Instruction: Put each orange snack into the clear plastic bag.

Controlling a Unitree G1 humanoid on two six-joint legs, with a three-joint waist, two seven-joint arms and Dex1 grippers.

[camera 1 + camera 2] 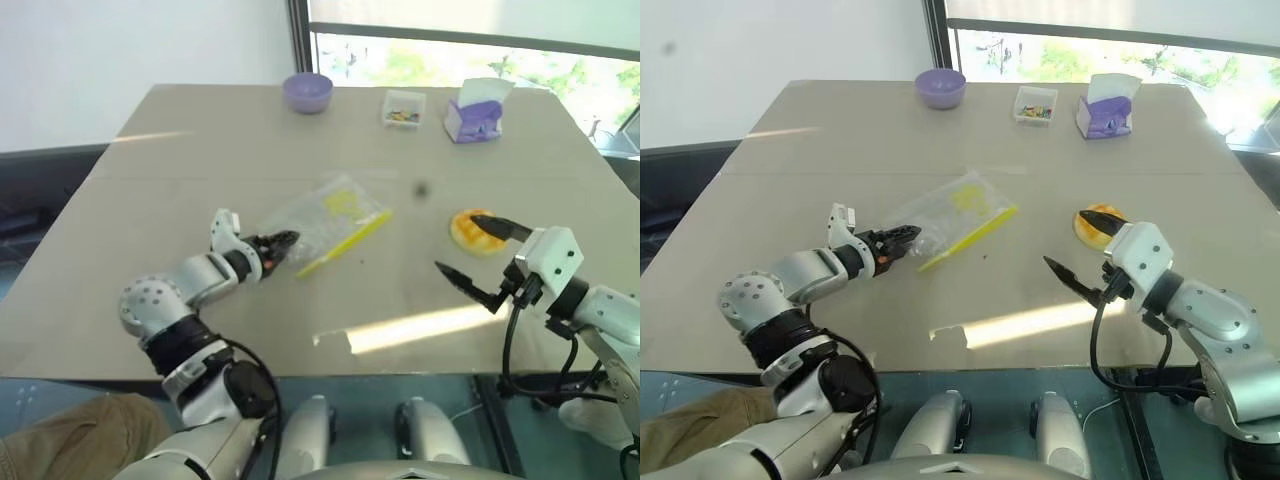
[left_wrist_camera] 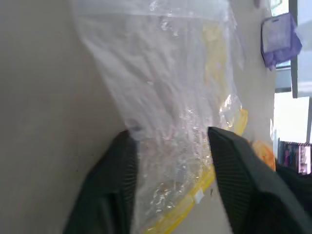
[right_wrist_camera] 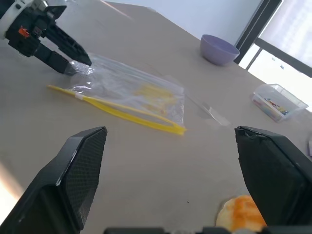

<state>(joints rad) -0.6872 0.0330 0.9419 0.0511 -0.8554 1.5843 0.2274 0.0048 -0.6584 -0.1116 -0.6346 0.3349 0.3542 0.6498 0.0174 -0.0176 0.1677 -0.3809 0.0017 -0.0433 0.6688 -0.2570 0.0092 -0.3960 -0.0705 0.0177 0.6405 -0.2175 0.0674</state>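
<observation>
From the left eye view, the clear plastic bag lies flat near the middle of the table, its yellow zip strip running from near-left to far-right, so the bag's long axis slants across the table. The left end effector sits at the bag's near-left corner, its black fingers partly closed around the film there; whether they actually pinch it cannot be told here. The orange snack rests on the table to the right of the bag, well apart from it and just beside the right end effector, whose fingers are spread wide and hold nothing, one tip reaching over the snack. Along the far edge stand a purple bowl, a small clear box and a purple tissue pack. In the left wrist view, crinkled bag film passes between the two half-closed fingers, with the zip strip just off to one side. In the right wrist view, the wide-open fingers frame the bag beyond, while the snack lies close beneath, toward one finger. The right arm is clearly the nearer one to the snack, which would have to travel leftward to the bag.
</observation>
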